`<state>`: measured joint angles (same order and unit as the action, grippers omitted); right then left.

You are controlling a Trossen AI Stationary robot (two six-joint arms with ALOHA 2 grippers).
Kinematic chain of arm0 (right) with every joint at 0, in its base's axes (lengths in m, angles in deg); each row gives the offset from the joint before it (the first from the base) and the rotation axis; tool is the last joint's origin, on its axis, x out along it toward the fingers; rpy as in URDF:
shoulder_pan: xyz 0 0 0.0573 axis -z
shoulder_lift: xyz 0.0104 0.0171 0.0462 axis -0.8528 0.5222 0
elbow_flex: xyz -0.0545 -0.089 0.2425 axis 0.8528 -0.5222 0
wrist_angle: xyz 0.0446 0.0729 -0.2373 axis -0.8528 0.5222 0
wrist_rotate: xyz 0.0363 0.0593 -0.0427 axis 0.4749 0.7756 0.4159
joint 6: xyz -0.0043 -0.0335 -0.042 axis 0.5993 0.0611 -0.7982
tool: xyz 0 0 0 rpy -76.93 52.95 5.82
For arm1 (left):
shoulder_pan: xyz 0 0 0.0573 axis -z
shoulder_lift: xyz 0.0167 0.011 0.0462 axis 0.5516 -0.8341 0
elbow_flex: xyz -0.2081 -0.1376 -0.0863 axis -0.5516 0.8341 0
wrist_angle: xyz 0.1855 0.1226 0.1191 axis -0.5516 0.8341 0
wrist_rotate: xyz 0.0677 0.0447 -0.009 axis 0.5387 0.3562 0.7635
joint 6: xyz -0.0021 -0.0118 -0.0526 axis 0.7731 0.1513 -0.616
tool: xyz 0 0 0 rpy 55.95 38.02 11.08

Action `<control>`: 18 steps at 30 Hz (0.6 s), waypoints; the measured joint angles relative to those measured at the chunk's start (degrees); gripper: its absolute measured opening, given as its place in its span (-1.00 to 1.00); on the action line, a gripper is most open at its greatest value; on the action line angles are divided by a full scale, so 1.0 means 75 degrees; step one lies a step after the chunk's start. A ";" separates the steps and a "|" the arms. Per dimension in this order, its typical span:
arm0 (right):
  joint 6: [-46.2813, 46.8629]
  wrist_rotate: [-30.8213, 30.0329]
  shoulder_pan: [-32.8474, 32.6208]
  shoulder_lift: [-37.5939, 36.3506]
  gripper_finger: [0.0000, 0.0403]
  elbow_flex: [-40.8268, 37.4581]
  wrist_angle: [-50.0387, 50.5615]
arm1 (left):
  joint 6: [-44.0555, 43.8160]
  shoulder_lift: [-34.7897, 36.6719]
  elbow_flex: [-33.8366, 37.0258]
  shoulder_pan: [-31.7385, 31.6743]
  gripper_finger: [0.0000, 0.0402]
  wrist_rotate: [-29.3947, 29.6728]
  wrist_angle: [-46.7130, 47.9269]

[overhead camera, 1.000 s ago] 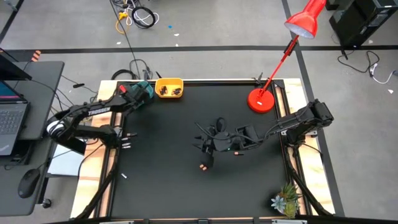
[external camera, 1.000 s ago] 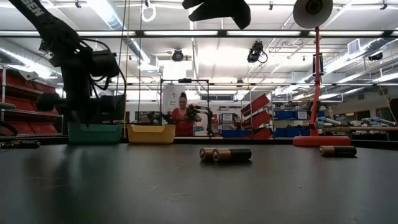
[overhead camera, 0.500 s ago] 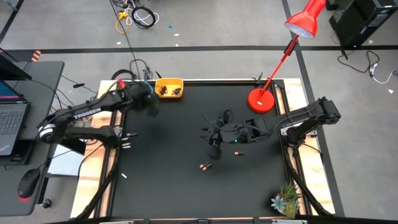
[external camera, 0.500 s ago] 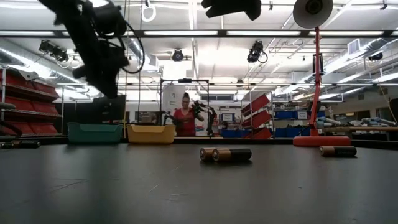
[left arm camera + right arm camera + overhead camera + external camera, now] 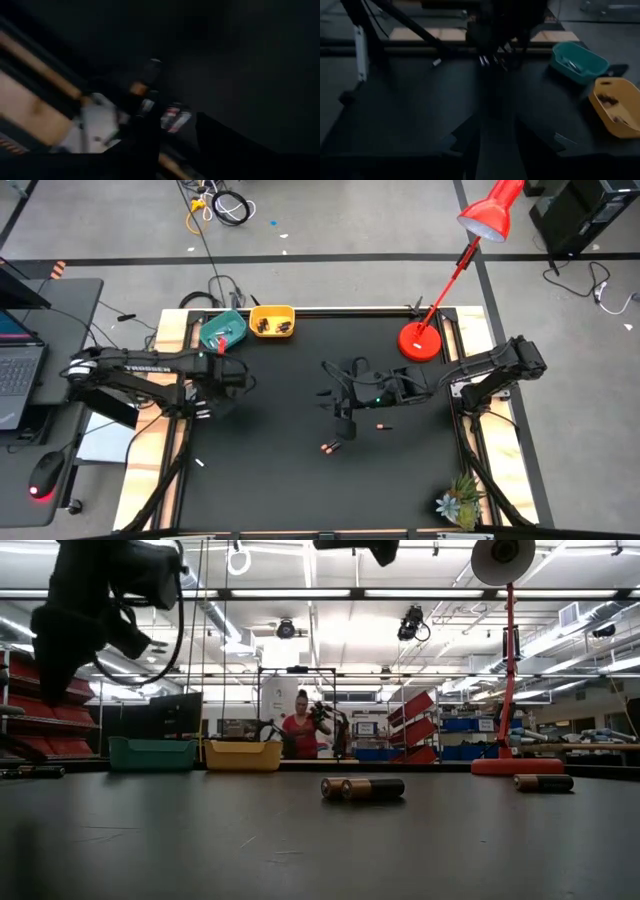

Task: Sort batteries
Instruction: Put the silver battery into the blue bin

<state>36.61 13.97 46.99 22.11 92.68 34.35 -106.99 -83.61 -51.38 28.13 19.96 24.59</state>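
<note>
Three dark batteries [image 5: 331,447] [image 5: 380,426] lay loose mid-table, near centre, each lying flat, long axis roughly left-right. I judged sort mostly done: yellow bowl [image 5: 272,321] held several, teal bowl [image 5: 222,330] some.

Right gripper [image 5: 338,402] hovered just above them; left gripper [image 5: 232,376] near left edge. Couldn't tell either's finger opening or load.

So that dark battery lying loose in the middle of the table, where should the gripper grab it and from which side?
Grip the battery around the middle of its dark body, coming straight down from above. It lies flat on its side on the table, with open space around it, so fingers can close across its round barrel. The right gripper hangs closest.
</note>
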 joint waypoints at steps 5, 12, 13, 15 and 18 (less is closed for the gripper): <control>0.0568 0.0172 0.0011 -0.0002 -0.37 0.0000 -0.0051 | -0.0839 0.0140 0.0027 0.1356 -0.35 -0.0143 -0.0116; 0.1431 0.0831 -0.0090 -0.0003 -0.37 0.0000 0.0262 | -0.2737 0.1327 0.0169 0.2239 -0.38 0.0442 -0.0189; 0.1425 0.1062 -0.0047 -0.0003 -0.37 0.0000 0.0367 | -0.3052 0.1561 0.0169 0.2300 -0.40 0.0475 -0.0251; 0.1178 0.1219 0.0101 -0.0002 -0.38 0.0000 0.0644 | -0.3647 0.2037 0.0169 0.2478 -0.46 0.0535 -0.0395; 0.0809 0.1185 0.0534 0.0006 -0.40 0.0000 0.0767 | -0.4196 0.2507 0.0169 0.2647 -0.55 0.0589 -0.0486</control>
<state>42.68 22.86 51.00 22.15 92.68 40.10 -138.46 -64.81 -50.11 47.99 24.38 20.94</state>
